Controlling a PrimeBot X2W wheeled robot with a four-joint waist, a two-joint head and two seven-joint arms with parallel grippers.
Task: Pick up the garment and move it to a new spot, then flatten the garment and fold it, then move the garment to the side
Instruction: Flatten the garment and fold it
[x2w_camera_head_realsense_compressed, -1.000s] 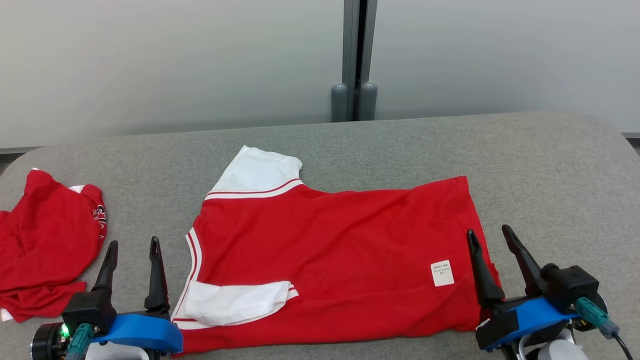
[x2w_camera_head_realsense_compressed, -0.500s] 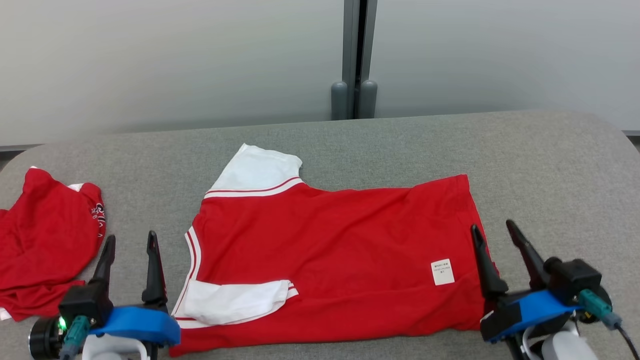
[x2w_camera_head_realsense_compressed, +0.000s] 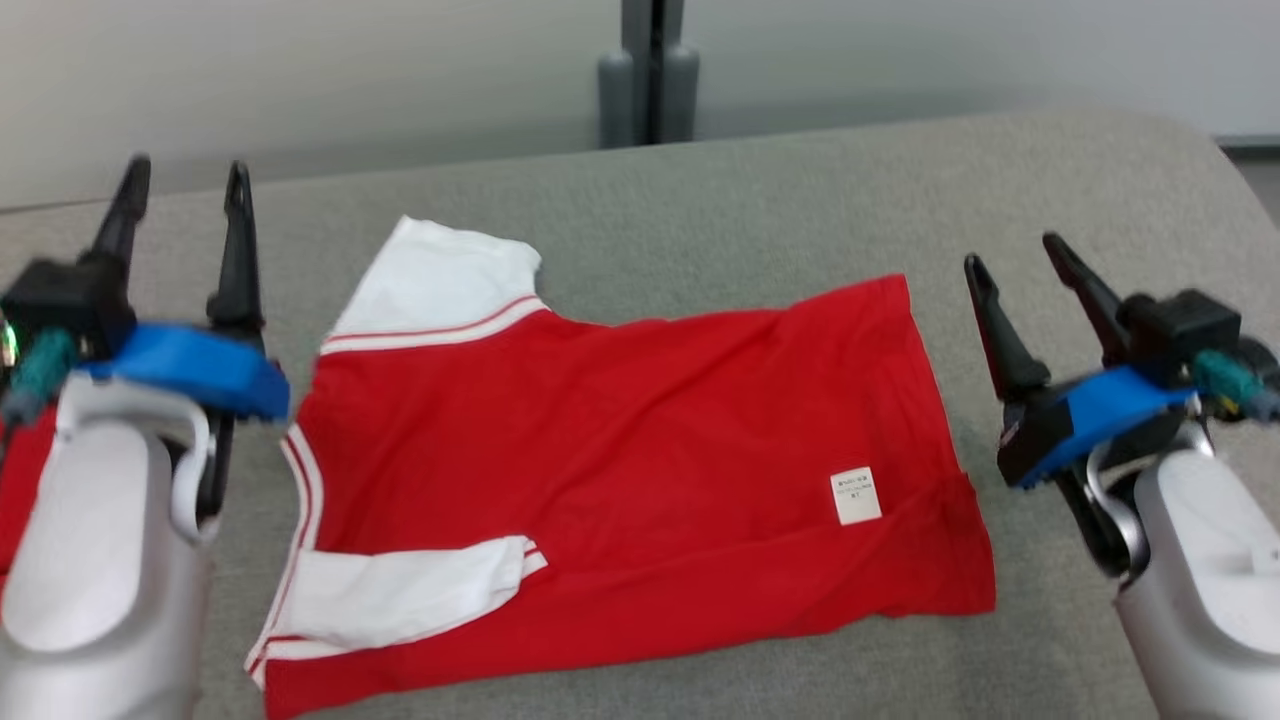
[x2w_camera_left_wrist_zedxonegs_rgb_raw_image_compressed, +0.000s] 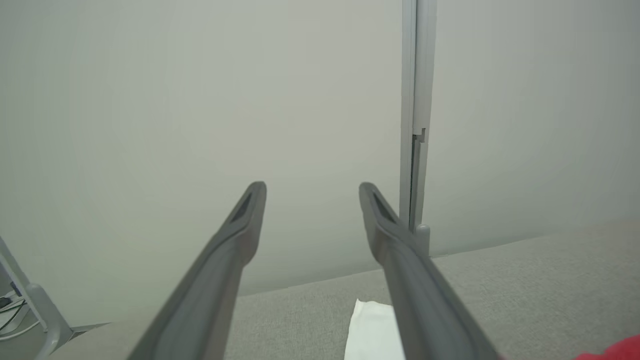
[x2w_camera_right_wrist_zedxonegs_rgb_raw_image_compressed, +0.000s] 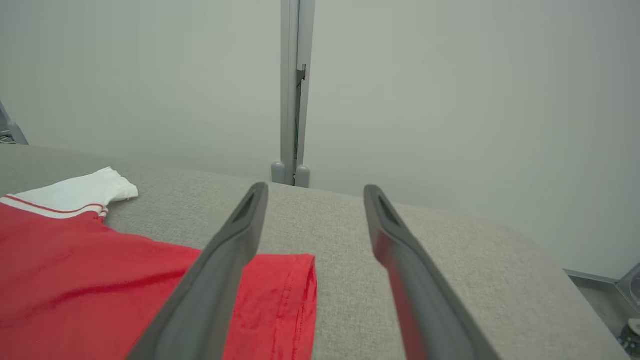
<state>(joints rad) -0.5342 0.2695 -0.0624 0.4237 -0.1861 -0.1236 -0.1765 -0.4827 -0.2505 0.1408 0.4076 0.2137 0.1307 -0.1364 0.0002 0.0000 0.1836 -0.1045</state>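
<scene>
Item under inspection: red jersey (x2w_camera_head_realsense_compressed: 620, 440), lying spread on the grey cloth-covered table (x2w_camera_head_realsense_compressed: 760, 200), collar end toward the robot's left, hem toward its right. The body is red with shallow creases. The far sleeve (x2w_camera_head_realsense_compressed: 440, 280) is white and lies flat, pointing away from the robot; the near sleeve (x2w_camera_head_realsense_compressed: 400, 590) is white and folded in over the red body; red-and-white striped trim (x2w_camera_head_realsense_compressed: 300, 480) runs along the collar edge.

Label (x2w_camera_head_realsense_compressed: 856, 497): a small white rectangle on the body near the hem; it carries dark print too small to read.

Left gripper (x2w_camera_head_realsense_compressed: 188, 168): held beside the collar end, apart from the cloth; jaws wide, nothing between them. In the left wrist view the white sleeve (x2w_camera_left_wrist_zedxonegs_rgb_raw_image_compressed: 372, 330) shows low between the fingers (x2w_camera_left_wrist_zedxonegs_rgb_raw_image_compressed: 240, 235).

Right gripper (x2w_camera_head_realsense_compressed: 1012, 252): held beside the hem, clear of the cloth in the head view; jaws wide and empty. In the right wrist view one finger (x2w_camera_right_wrist_zedxonegs_rgb_raw_image_compressed: 235, 240) crosses the hem corner of the jersey (x2w_camera_right_wrist_zedxonegs_rgb_raw_image_compressed: 100, 280).

A further red cloth (x2w_camera_head_realsense_compressed: 18, 470) lies at the left edge, mostly hidden by the left forearm. A grey post (x2w_camera_head_realsense_compressed: 650, 70) stands between pale wall panels behind the table.
</scene>
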